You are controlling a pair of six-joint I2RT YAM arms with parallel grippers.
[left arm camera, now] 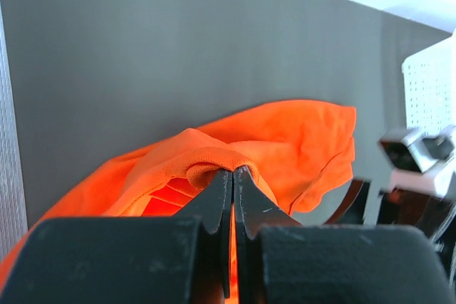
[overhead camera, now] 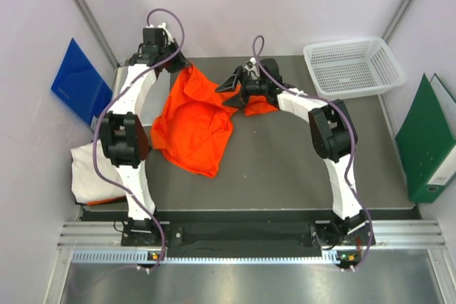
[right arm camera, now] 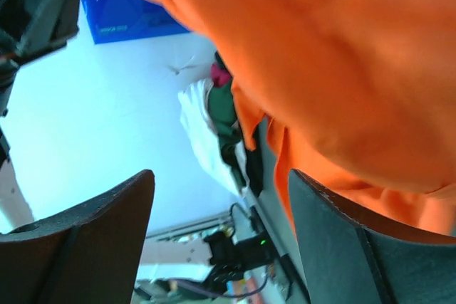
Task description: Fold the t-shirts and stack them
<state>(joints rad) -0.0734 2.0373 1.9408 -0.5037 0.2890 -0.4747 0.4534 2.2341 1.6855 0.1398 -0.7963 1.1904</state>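
Note:
The orange t-shirt (overhead camera: 192, 122) lies crumpled on the dark table's left half, with its far corner lifted. My left gripper (overhead camera: 177, 62) is shut on that corner, and in the left wrist view a fold of orange cloth (left arm camera: 285, 140) is pinched between the jaws (left arm camera: 234, 171). At the shirt's right edge my right gripper (overhead camera: 231, 92) stands open. In its wrist view the orange cloth (right arm camera: 320, 55) hangs over the gripper (right arm camera: 221, 179) and rests against one finger (right arm camera: 335, 233), with nothing clamped. The white t-shirt (overhead camera: 89, 172) lies folded on a stack at the table's near left corner.
A white mesh basket (overhead camera: 353, 65) stands at the table's far right corner. A blue folder (overhead camera: 80, 80) leans on the left wall and a green binder (overhead camera: 427, 140) on the right wall. The arm bases sit on a rail (overhead camera: 242, 236) at the near edge.

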